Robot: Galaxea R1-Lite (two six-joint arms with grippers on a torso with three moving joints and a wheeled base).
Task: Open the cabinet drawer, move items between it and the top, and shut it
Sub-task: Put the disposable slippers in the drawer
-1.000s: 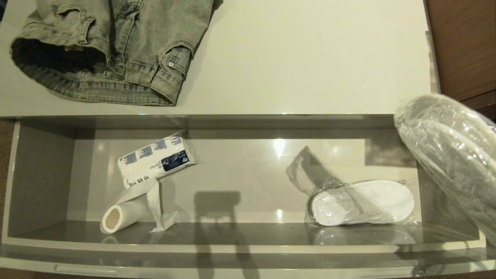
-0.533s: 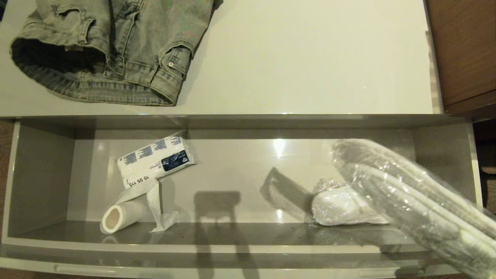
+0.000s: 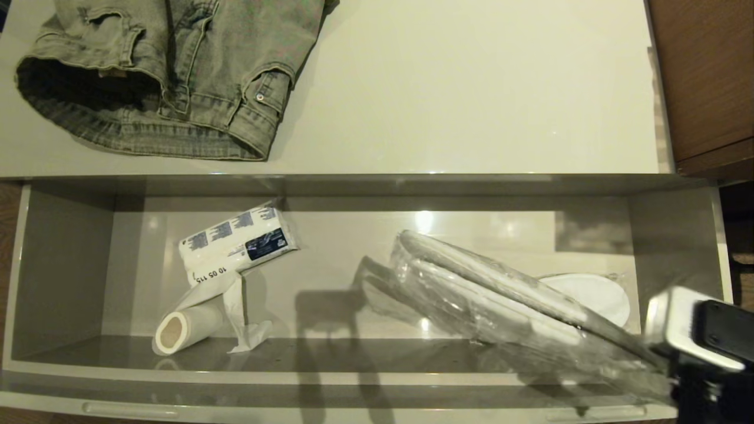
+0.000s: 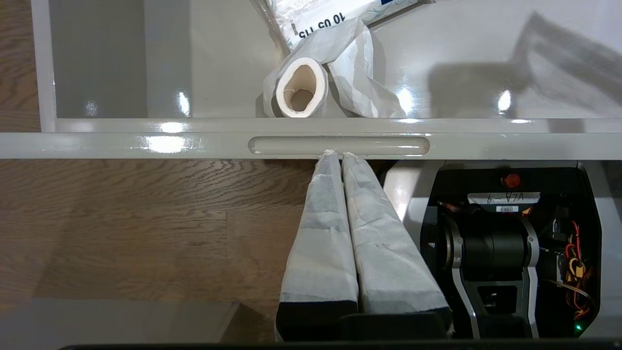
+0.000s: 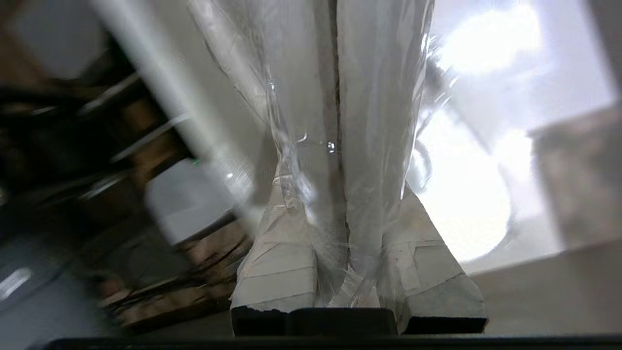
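Observation:
The cabinet drawer (image 3: pixel 65 265) stands pulled out, grey inside. My right gripper (image 3: pixel 671 347) at its front right corner is shut on the heel end of a pair of white slippers (image 3: pixel 489 294) in clear plastic, which slants down into the drawer's right half. In the right wrist view the wrapped slippers (image 5: pixel 359 97) stick out between my fingers (image 5: pixel 277 253). A second wrapped slipper pack (image 3: pixel 595 291) lies on the drawer floor under them. The folded denim garment (image 3: pixel 165 76) lies on the top (image 3: pixel 471 88) at the back left. My left gripper (image 4: pixel 336 154) is shut, its tips at the left slot handle (image 4: pixel 291 145).
A white paper roll (image 3: pixel 182 330) and a tissue pack with blue print (image 3: pixel 235 241) lie in the drawer's left half. Brown wooden furniture (image 3: pixel 701 70) stands to the right of the cabinet. Wooden floor (image 4: pixel 146 218) lies below the drawer front.
The held slippers swung from beside the cabinet's right end leftward and down into the drawer, over the pack lying there. My right gripper has come into the head view.

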